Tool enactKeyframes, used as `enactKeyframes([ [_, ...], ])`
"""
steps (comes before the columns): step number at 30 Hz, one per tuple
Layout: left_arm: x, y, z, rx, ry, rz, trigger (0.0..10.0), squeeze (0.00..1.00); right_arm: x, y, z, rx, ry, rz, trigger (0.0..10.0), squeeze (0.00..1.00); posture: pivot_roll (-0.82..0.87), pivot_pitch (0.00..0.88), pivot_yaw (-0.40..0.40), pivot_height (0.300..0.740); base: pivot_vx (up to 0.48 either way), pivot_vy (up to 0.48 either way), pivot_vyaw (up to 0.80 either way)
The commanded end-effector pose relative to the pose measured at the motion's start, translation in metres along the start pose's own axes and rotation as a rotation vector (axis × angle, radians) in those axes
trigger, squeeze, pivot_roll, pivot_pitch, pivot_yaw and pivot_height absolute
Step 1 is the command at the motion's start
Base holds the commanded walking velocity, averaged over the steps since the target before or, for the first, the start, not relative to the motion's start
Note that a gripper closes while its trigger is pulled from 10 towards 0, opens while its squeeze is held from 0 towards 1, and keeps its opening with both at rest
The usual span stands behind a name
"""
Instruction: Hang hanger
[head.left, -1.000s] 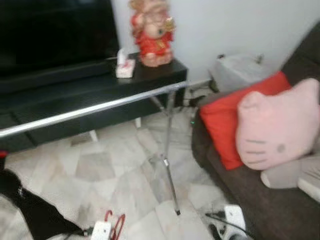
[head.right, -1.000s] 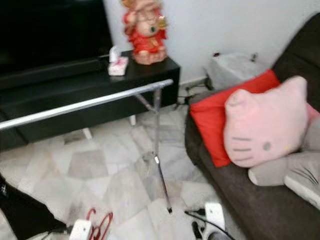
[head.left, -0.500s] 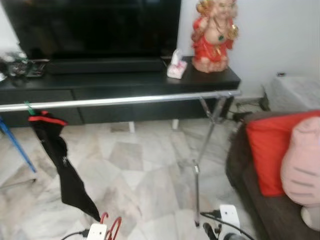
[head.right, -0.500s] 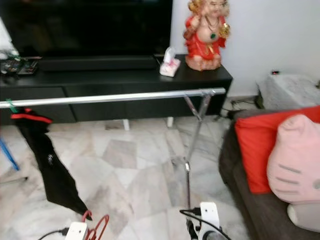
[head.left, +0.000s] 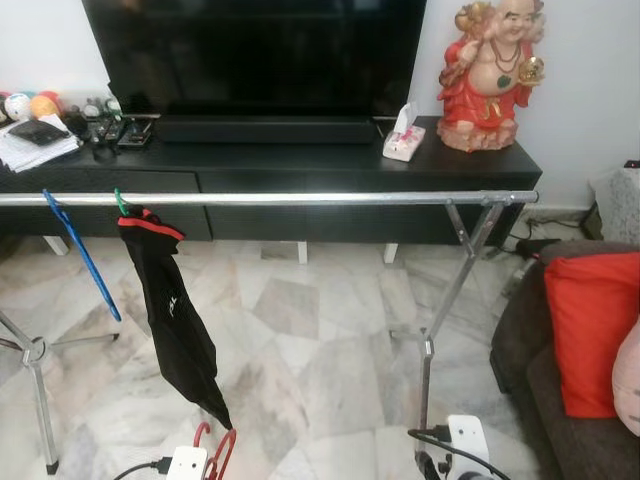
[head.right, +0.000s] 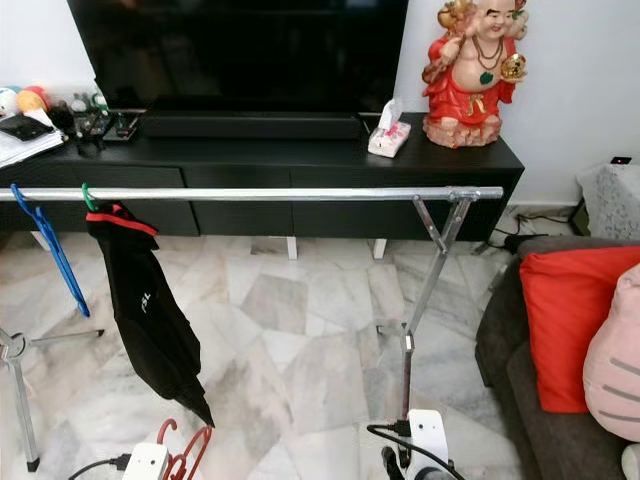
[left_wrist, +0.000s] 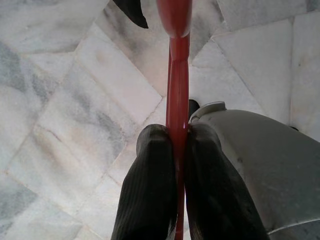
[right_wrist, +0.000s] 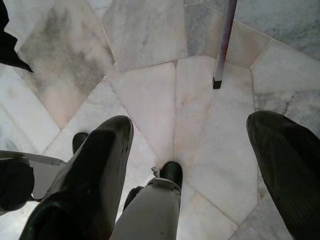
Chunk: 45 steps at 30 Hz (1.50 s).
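Left to right: blue hanger (head.right: 47, 246) on the far-left of the rail (head.left: 300, 198), then a green-hooked hanger carrying a black garment (head.right: 150, 310); the rest of the rail to the right is free.

Near left, low, we hold the red hanger (head.left: 222, 452) in our left gripper (left_wrist: 178, 150), jaws clenched on its thin bar. It hangs well above the marble floor (head.left: 300, 340), well below the rail.

Handling, as we judge it: light, stiff, smooth plastic, so it could pivot in the pinch. Current hold on the bar looks fine; keep the hook clear.

In the left wrist view its long axis runs straight out along the fingers (left_wrist: 150, 200), away from the wrist. In the head views the hook end points up.

Right gripper (right_wrist: 190, 150): jaws spread wide, empty, over the floor beside the rack leg (right_wrist: 223, 45).
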<state>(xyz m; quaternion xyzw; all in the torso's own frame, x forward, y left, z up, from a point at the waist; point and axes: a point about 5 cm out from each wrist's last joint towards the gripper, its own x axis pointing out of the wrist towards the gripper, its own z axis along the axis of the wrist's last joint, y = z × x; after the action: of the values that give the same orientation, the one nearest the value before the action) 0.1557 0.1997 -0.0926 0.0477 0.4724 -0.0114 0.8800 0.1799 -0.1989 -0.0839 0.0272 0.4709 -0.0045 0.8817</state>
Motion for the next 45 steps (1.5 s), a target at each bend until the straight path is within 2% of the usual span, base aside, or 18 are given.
enactKeyframes([
  [1,-0.0025,-0.0058,-0.0154,0.008,0.06,-0.022,10.0,0.0,0.0,0.0002,-0.001,0.014,0.007,-0.003,10.0,0.0,0.0,0.0,-0.021,0.716,0.0,0.0,0.0],
  [11,-0.0031,-0.0011,-0.0151,-0.006,0.05,-0.011,10.0,0.0,0.0002,0.0003,-0.0005,0.023,0.007,-0.003,10.0,0.0,0.01,0.0,-0.025,0.716,0.049,0.0,0.0],
  [17,-0.0031,0.0029,-0.0131,-0.01,0.044,-0.004,10.0,0.0,0.0002,0.0004,-0.0001,0.017,0.008,0.001,10.0,0.0,0.01,0.0,-0.027,0.716,0.273,0.0,0.0],
  [31,-0.0015,-0.0046,-0.0101,-0.01,0.035,-0.011,10.0,0.0,0.0004,0.0009,0.0001,0.012,0.009,0.002,10.0,0.0,0.01,0.0,-0.026,0.716,0.313,0.0,0.0],
  [45,-0.001,-0.001,-0.0061,-0.009,0.022,-0.006,10.0,0.0,0.0004,0.001,0.0001,0.008,0.012,0.007,10.0,0.0,0.01,0.0,-0.026,0.716,0.32,0.0,0.0],
])
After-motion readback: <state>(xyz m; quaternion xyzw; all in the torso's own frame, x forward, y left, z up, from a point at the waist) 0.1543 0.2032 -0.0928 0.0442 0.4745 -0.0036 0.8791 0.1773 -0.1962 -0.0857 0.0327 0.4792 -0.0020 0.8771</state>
